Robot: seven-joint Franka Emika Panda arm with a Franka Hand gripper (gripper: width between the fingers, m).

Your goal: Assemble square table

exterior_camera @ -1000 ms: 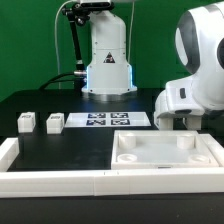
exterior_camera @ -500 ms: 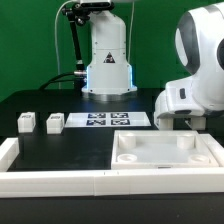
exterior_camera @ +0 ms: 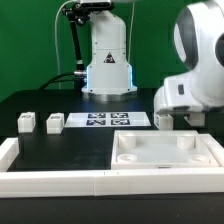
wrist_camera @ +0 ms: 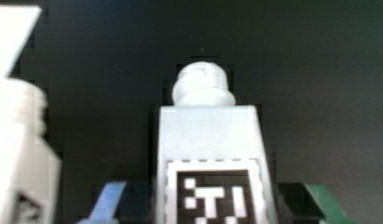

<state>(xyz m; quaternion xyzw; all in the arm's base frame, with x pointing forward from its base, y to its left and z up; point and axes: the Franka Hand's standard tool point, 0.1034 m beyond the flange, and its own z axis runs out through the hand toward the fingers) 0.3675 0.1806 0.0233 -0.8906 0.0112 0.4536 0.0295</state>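
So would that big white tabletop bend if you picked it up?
Probably not: the tabletop looks like rimmed moulded plastic, so likely stiff. Lying flat and wide, it should slide, not tip, if pushed.

You've got 1 large white square plastic slab, 2 small white tagged posts at ext. view's left, 1 more tagged post in wrist view w/ 1 unclear white piece beside it, 1 marker board, 1 long white rail.
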